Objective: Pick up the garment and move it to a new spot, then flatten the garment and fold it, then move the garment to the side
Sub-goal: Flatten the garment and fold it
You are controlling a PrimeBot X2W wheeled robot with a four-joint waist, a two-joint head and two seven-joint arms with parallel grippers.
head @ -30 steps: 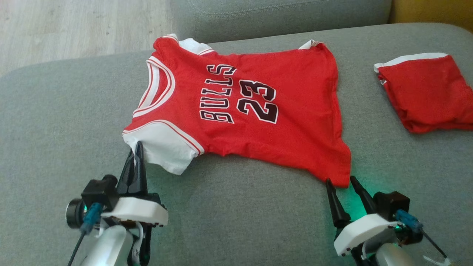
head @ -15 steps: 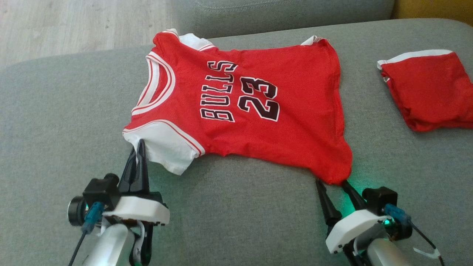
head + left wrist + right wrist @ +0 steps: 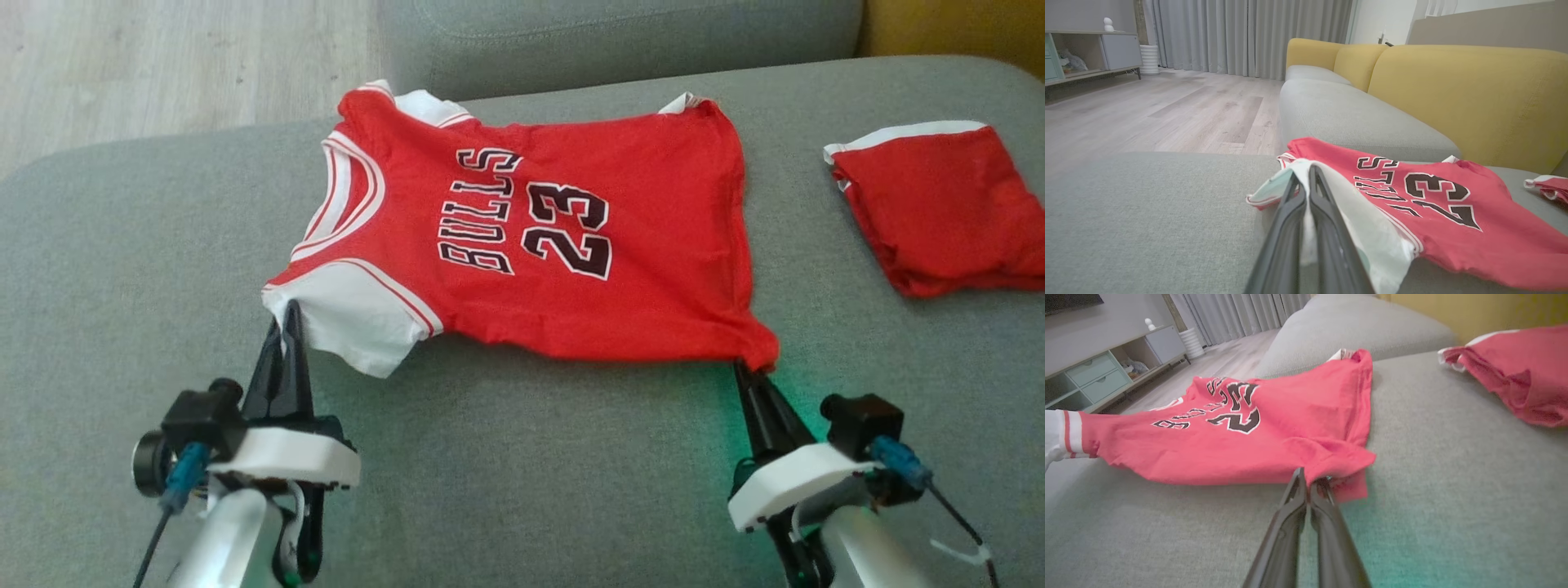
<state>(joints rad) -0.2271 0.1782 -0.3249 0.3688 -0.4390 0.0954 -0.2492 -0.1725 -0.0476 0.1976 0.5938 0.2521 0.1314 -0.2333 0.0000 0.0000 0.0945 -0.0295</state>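
The tips of the right fingers (image 3: 763, 408) are hidden beneath the near hem corner of the garment (image 3: 563, 245), on which they are clenched. The left fingers (image 3: 282, 376) are clamped shut on the edge of the near white sleeve. The garment, a thin red jersey with white sleeves, striped trim and black lettering reading BULLS 23, is spread face up across the grey woven sofa seat (image 3: 522, 474). Its near edge is raised slightly between the two grips. The far sleeve is largely tucked out of sight behind the shoulder. A second red piece (image 3: 939, 212), folded and white-edged, is cut off by the right frame edge. Two red textiles and two pairs of fingers are counted. Pale wood floor (image 3: 163, 65) is seen beyond the seat.
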